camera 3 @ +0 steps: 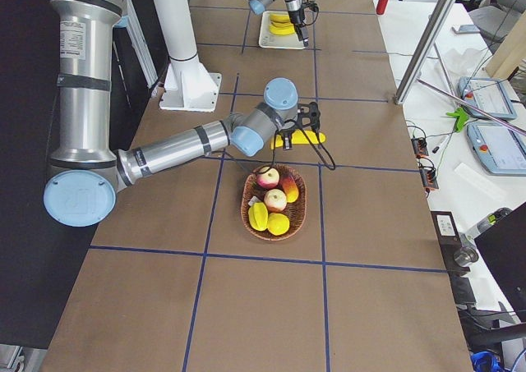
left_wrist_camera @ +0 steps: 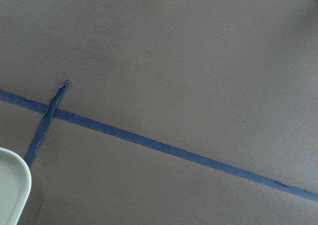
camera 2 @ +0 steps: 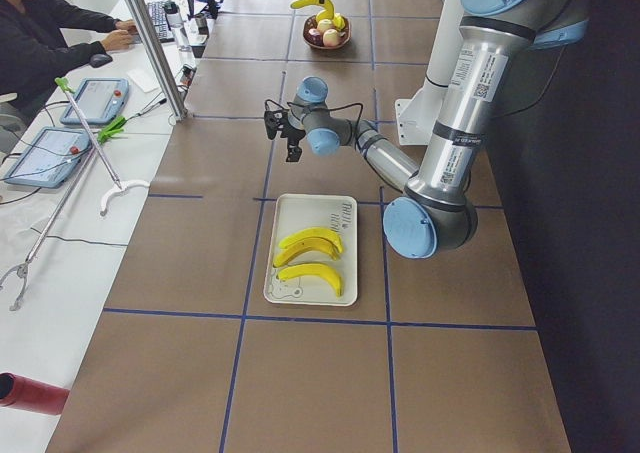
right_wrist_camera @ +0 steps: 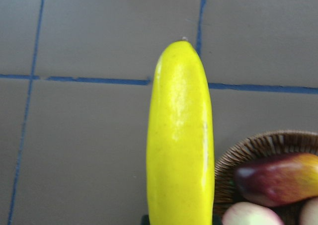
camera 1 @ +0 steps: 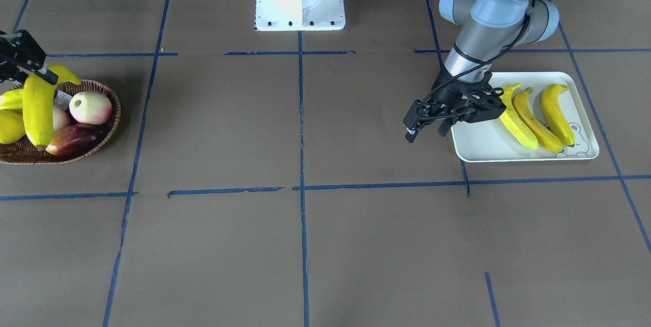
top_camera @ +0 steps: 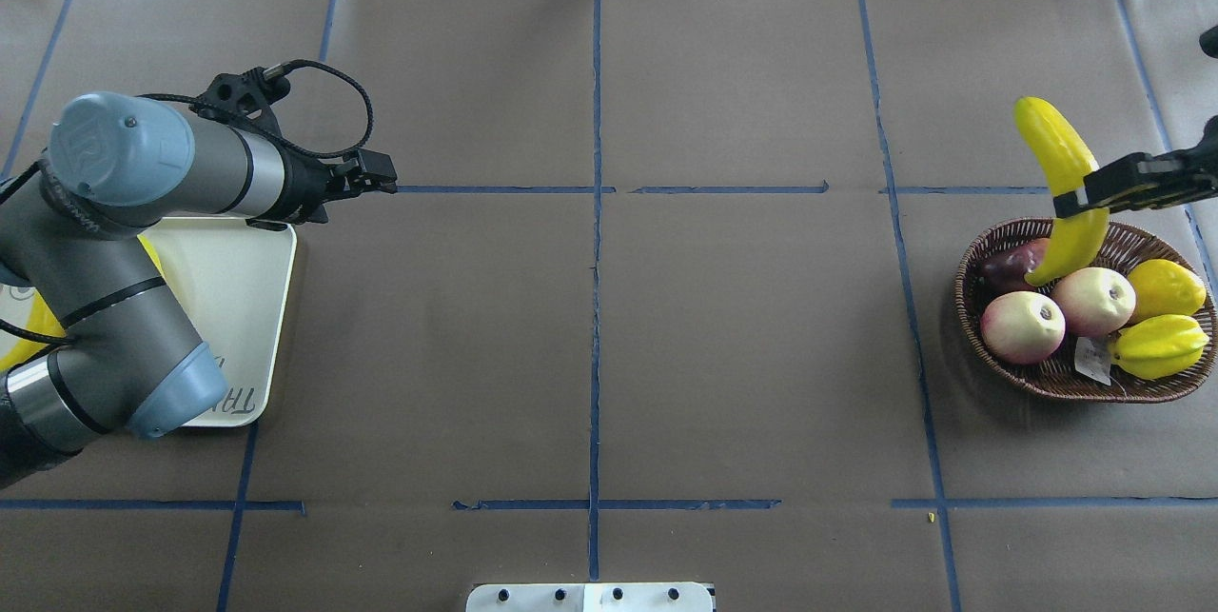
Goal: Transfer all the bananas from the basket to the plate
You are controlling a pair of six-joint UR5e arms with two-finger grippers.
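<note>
On the taped table (top_camera: 590, 355), a banana (top_camera: 1054, 148) is clamped in the right gripper (top_camera: 1080, 198) above the basket (top_camera: 963, 307), overhead view's right; carriage to the plate (camera 1: 478, 144), beside the open-jawed, empty left gripper (camera 1: 426, 131), is judged next.

Left arm folded at elbow; black two-finger left gripper (camera 1: 426, 128) held low, jaws apart, empty. Black right gripper (top_camera: 1080, 198) raised, jaws clamped across long curved bright yellow banana (top_camera: 1050, 138).

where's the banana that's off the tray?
Overhead view, far right: the long yellow banana is held by the right gripper above the brown wicker basket.
</note>
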